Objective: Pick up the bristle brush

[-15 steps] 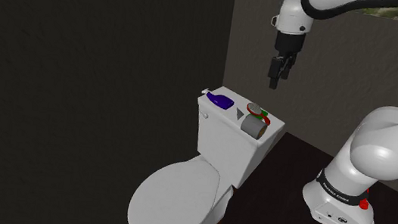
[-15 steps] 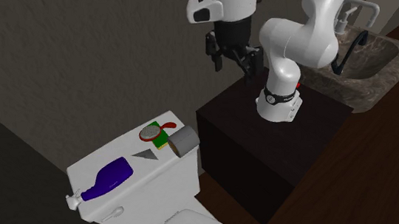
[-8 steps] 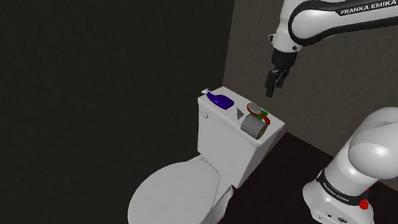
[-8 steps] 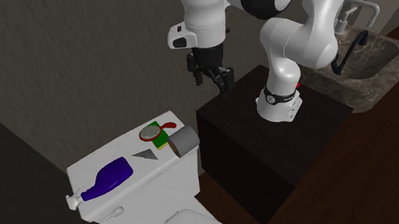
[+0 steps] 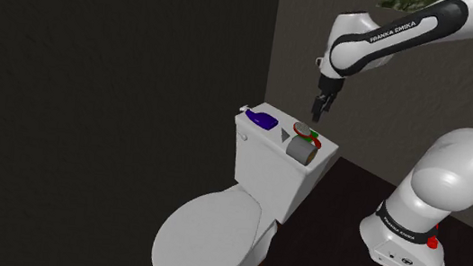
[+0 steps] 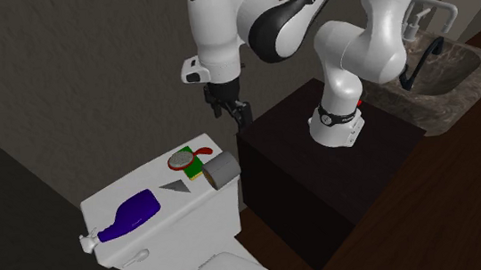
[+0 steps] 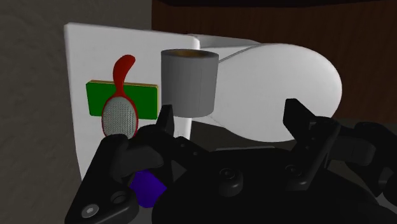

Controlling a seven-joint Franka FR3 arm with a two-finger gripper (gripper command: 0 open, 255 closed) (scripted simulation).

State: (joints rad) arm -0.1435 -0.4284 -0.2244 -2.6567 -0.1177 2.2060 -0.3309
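Shoulder view, reading from the left: showing a purple bottle (image 5: 263, 120) lying on the lid of a toilet tank (image 5: 262, 171), then a red-handled brush (image 5: 303, 129) resting bristle face up across a green block (image 7: 147, 98), just beside a grey roll (image 5: 300, 149). Hovering over that right end of the lid with the black gripper (image 5: 317, 115), pointing down and touching nothing. Looking along the hand in the wrist view: holding the fingers (image 7: 167, 124) spread well apart, framing the roll more than the brush, clasping nothing. Judging the task as barely begun: nearing the lid, yet leaving the lining-up over the brush, the descent, the closing and the lift all to do. Ending, at the second exterior view's right, with the dark stand (image 6: 305, 178) and a sink (image 6: 457, 70).
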